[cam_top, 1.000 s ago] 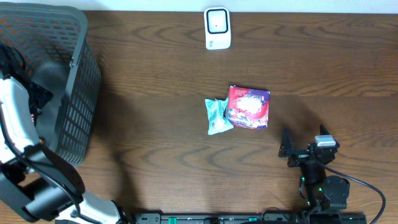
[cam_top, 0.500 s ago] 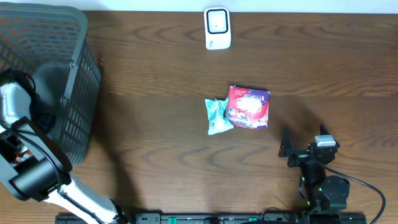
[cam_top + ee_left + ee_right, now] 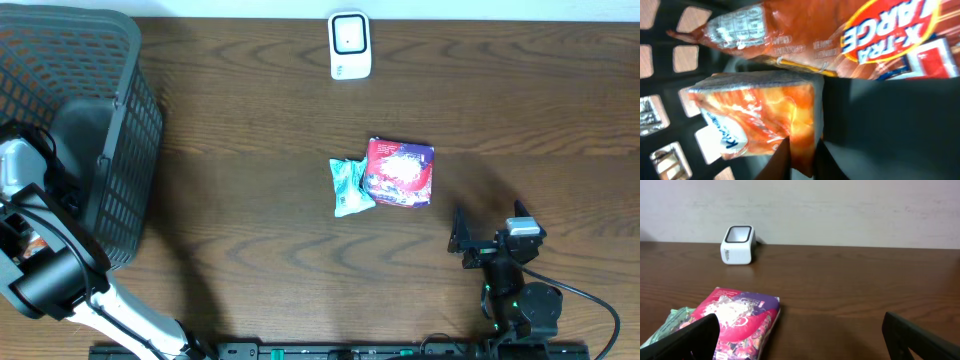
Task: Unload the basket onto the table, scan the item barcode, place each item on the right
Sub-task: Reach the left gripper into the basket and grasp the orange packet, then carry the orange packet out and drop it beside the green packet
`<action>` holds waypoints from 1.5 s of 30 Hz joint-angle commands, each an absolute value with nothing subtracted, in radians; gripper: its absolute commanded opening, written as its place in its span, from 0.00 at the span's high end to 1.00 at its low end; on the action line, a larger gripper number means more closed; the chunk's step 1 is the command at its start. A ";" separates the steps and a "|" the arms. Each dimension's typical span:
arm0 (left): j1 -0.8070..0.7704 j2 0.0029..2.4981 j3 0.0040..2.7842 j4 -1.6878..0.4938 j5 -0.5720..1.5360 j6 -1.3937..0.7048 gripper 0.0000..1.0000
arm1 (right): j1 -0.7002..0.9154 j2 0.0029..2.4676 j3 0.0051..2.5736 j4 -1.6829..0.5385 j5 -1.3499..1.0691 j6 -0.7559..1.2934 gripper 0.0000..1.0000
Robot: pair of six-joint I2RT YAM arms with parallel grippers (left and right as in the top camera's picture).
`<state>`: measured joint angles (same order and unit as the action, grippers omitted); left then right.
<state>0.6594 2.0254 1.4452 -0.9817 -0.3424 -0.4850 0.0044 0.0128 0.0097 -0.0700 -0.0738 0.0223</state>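
My left gripper [image 3: 802, 150] is down inside the dark mesh basket [image 3: 110, 60]. It is shut on the edge of an orange snack packet [image 3: 760, 115]. A larger orange-brown bag [image 3: 840, 30] marked X-TRA LARGE lies just beyond the packet. From overhead the left arm [image 3: 25, 190] shows, reaching into the basket. The white barcode scanner [image 3: 349, 45] stands at the table's far edge, also visible in the right wrist view [image 3: 738, 245]. My right gripper [image 3: 488, 235] rests open near the front right, with nothing between its fingers [image 3: 690, 340].
A red-and-purple packet [image 3: 400, 172] and a pale green packet [image 3: 349, 187] lie side by side mid-table, just ahead and left of the right gripper. The basket's tall walls enclose the left gripper. A pale wall [image 3: 840, 205] runs behind the table.
The left arm has shifted over the basket's left side and settled lower. Its jaws have gone from wide open to shut on the orange packet. The right arm has not moved.
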 commanded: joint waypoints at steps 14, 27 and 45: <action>0.664 1.732 1.492 -0.991 -0.084 -0.492 0.93 | 0.013 0.013 0.006 -0.071 -0.070 0.037 0.01; 0.596 1.245 1.492 -0.558 0.647 -0.492 0.93 | 0.013 0.013 0.006 -0.071 -0.070 0.036 0.01; -0.437 1.458 1.490 -0.736 0.126 -0.123 0.93 | 0.013 0.013 0.006 -0.071 -0.070 0.036 0.01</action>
<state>-0.3523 1.3727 1.4818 -0.7296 0.3195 -0.1791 0.0044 0.0132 0.0097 -0.0700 -0.0738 0.0223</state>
